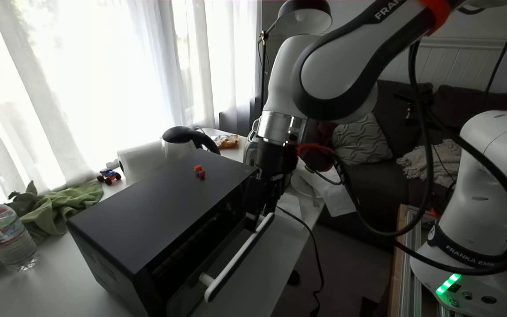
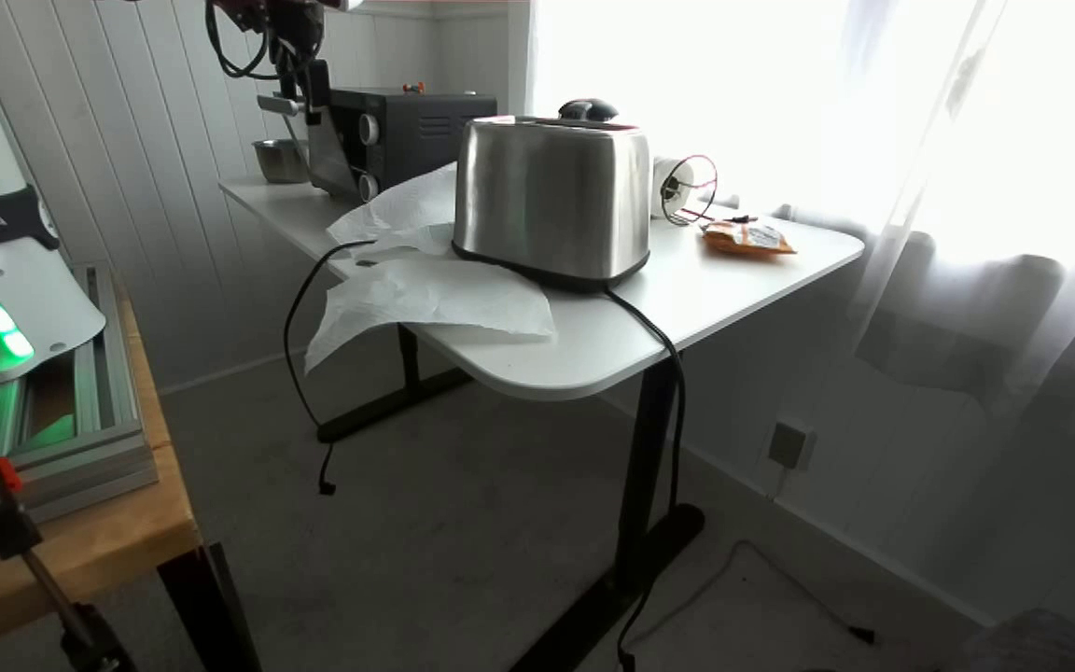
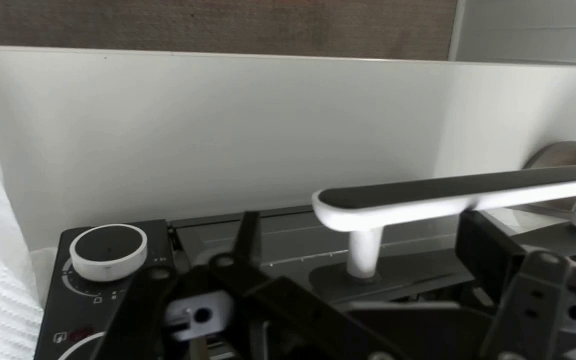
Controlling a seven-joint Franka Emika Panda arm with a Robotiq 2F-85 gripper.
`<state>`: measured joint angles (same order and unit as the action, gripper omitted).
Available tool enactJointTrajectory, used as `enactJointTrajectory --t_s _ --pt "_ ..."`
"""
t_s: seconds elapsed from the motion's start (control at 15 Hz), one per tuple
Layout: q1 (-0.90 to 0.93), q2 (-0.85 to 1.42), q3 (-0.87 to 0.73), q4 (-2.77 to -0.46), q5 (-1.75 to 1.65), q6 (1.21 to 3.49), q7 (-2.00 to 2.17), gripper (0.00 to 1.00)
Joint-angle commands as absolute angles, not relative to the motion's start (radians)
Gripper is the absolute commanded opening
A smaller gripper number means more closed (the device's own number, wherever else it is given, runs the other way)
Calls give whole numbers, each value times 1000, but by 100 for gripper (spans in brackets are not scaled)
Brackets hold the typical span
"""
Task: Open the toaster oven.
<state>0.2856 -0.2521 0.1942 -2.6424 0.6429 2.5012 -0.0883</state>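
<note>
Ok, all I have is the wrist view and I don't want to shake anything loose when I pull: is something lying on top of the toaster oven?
Observer: Yes, a small orange-and-red item lies on top of the toaster oven; I can't tell what it is.
Operator: Right. And what stands on the table beyond the knobs, off my left edge?
Observer: A silver slot toaster, seen in an exterior view.
Operator: Last thing, I can't judge tilt from here. Is the oven shut or ajar, seen from the side?
Observer: Ajar. In an exterior view the door leans outward at its top, only part-way open.
</note>
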Motion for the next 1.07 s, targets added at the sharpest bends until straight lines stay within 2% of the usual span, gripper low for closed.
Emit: enactJointTrajectory --t_s 0.0,0.27,1.0 --pt "326 -288 163 -2663 777 2479 -167 100" --pt "313 -274 172 -2654 841 2454 -159 100" --pt "257 -217 203 -2659 719 2382 31 100"
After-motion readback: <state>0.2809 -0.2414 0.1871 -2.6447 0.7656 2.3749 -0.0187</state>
